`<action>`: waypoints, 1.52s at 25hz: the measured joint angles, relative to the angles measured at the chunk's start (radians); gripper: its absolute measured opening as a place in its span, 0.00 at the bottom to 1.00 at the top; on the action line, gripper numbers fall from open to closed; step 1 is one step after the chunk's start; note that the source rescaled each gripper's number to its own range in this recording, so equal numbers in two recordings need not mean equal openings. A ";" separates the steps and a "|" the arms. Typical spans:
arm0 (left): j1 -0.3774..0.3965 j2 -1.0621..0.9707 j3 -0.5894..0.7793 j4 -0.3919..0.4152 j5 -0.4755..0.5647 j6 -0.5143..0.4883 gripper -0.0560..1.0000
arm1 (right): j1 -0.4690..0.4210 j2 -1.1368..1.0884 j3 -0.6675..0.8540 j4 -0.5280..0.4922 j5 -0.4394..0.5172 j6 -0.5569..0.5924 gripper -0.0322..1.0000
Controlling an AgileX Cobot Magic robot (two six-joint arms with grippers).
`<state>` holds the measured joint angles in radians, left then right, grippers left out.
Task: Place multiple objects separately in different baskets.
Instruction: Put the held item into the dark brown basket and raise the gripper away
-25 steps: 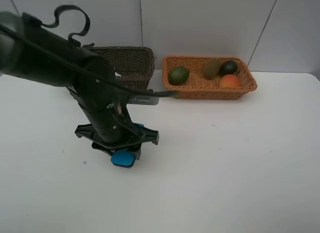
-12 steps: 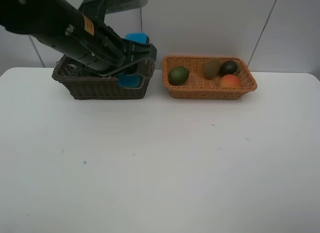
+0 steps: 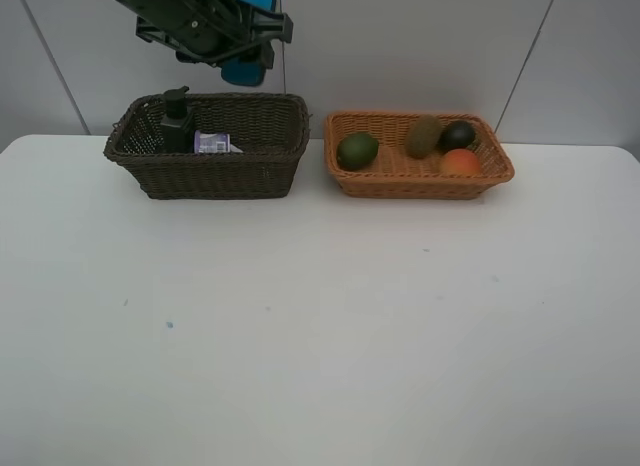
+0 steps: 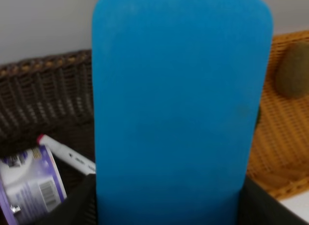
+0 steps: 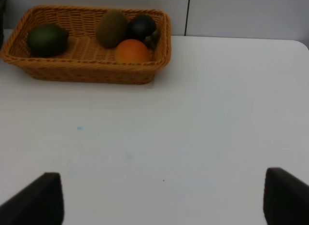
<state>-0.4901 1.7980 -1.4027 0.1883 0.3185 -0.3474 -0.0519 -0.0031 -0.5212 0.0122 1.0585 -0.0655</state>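
Now your left gripper (image 3: 247, 41) clamps blue eraser (image 4: 178, 104) above dark basket (image 3: 215, 171); right gripper (image 5: 161, 198) spread wide over desk (image 5: 193, 119).

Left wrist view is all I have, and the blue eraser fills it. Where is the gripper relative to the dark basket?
Observer: The left gripper hangs high above the dark basket, near its right end, holding the blue eraser.
Operator: What's in that basket besides the tub and marker?
Observer: A dark pump bottle stands upright at its left end.
Operator: And the other arm?
Observer: The right gripper is open over bare table.
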 joint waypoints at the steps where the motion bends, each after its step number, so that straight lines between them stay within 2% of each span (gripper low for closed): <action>1: 0.004 0.027 -0.028 0.001 0.006 0.009 0.70 | 0.000 0.000 0.000 0.000 0.000 0.000 1.00; 8: 0.043 0.193 -0.145 0.003 0.044 0.025 0.70 | 0.000 0.000 0.000 0.000 0.000 0.000 1.00; 17: 0.096 0.326 -0.155 0.009 0.031 0.026 0.70 | 0.000 0.000 0.000 0.000 0.000 0.000 1.00; 31: 0.117 0.378 -0.155 -0.003 -0.026 0.027 0.70 | 0.000 0.000 0.000 0.000 0.000 0.000 1.00; 38: 0.117 0.378 -0.155 -0.016 -0.035 0.061 0.70 | 0.000 0.000 0.000 0.000 0.000 0.000 1.00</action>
<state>-0.3735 2.1761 -1.5580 0.1727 0.2833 -0.2867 -0.0519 -0.0031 -0.5212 0.0122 1.0585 -0.0655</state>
